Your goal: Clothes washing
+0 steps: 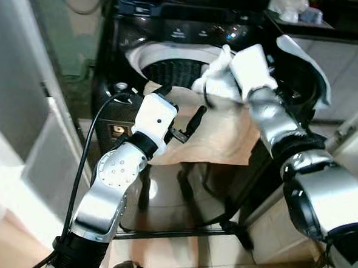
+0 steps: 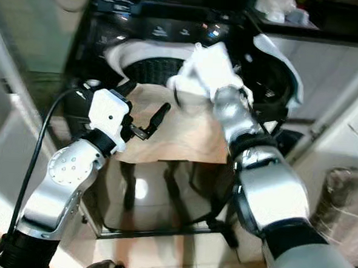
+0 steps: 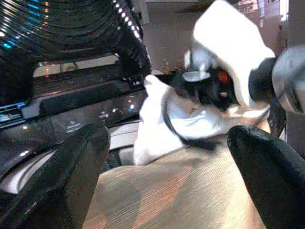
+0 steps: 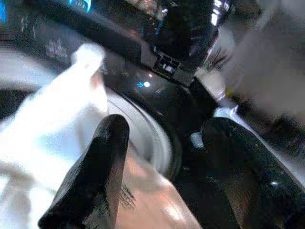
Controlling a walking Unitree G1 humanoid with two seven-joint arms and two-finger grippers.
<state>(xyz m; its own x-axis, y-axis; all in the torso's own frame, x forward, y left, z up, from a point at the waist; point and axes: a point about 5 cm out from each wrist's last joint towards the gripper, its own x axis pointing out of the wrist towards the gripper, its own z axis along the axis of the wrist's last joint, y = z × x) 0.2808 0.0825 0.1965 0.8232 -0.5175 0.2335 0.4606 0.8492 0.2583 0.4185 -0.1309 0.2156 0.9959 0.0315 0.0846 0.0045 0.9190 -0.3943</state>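
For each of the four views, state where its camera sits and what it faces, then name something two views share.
Left eye, right eye: on the head, looking down at the washing machine and tan cloth past both arms.
Left wrist: between left fingers, facing the right gripper.
Right wrist: between right fingers, facing the drum rim.
Shared: the white cloth appears in both wrist views.
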